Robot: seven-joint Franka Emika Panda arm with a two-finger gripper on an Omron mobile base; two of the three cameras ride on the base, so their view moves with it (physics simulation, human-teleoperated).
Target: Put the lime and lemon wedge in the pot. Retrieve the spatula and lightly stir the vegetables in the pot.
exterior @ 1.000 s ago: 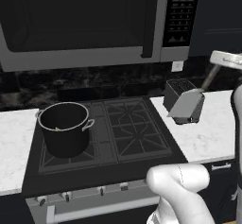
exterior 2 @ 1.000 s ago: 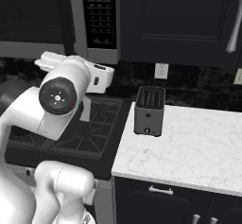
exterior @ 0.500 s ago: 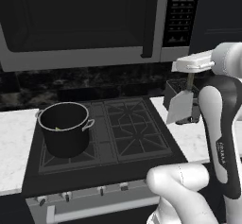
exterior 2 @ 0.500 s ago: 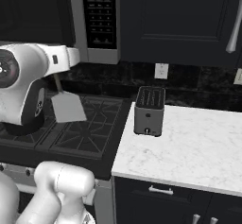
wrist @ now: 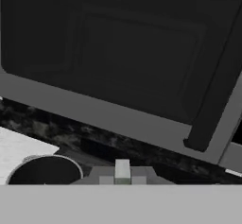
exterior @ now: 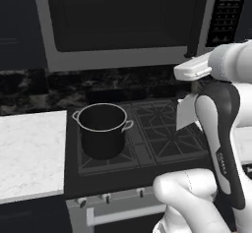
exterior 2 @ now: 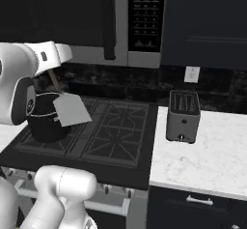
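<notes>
Swung leftward since half a second ago, my claw (exterior 2: pixel 52 73) carries the spatula (exterior 2: pixel 71 109) toward the pot (exterior: pixel 102 130).
Claw pinching the handle, blade at centre left of the right base view; pot beyond at mid-left; stirring step, I judge; next, lower the blade inside.

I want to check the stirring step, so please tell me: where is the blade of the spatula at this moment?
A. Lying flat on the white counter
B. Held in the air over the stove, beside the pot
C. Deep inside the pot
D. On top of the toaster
B: the spatula hangs from the gripper above the stove, its blade next to the pot, not in it.
</notes>
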